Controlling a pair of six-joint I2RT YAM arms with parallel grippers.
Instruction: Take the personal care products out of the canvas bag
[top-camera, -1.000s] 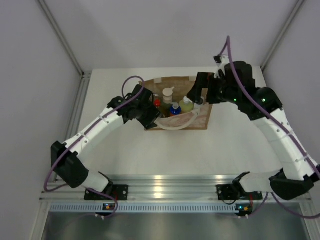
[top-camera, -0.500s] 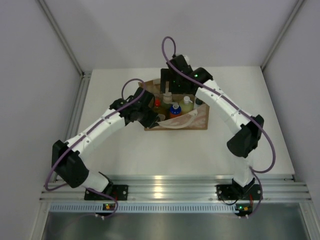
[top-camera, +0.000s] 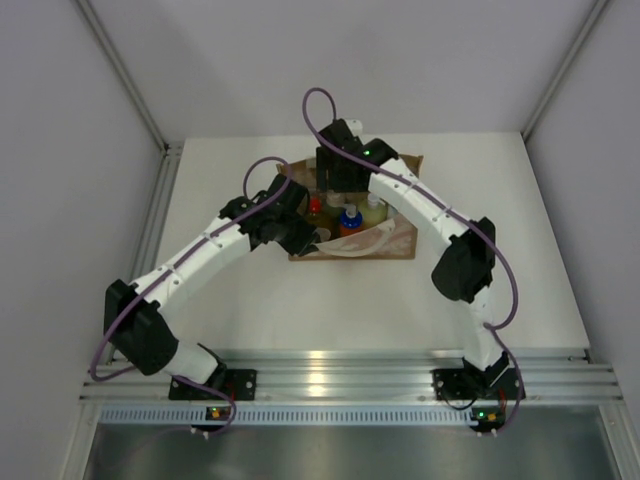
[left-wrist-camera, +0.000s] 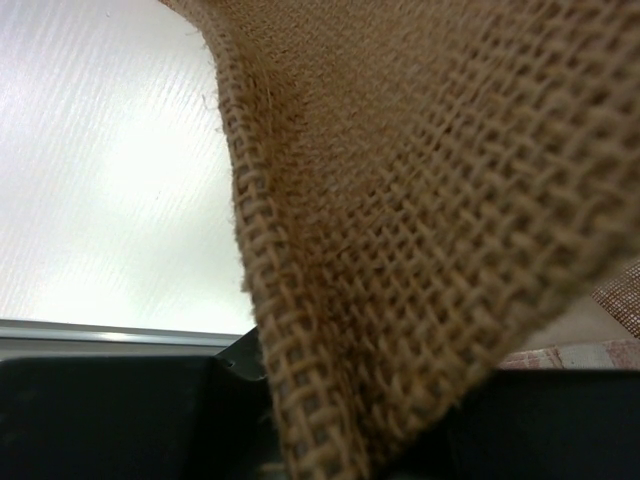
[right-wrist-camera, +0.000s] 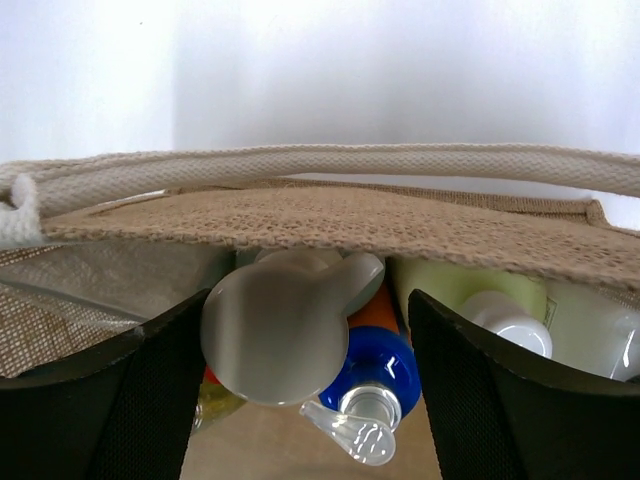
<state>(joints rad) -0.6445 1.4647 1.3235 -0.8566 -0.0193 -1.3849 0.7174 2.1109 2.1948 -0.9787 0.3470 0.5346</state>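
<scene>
looks like nothing's been taken out yet; bag (top-camera: 400, 238) is clamped by left pincer (top-camera: 303, 238), pump bottle (right-wrist-camera: 275, 335) is flanked by right pincer (right-wrist-camera: 305, 345), jaws apart

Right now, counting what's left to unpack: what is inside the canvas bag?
Visible: beige pump head, orange blue-capped bottle, pale-green white-capped bottle, yellow red-capped bottle. The canvas bag hides their lower parts and anything beneath.
</scene>
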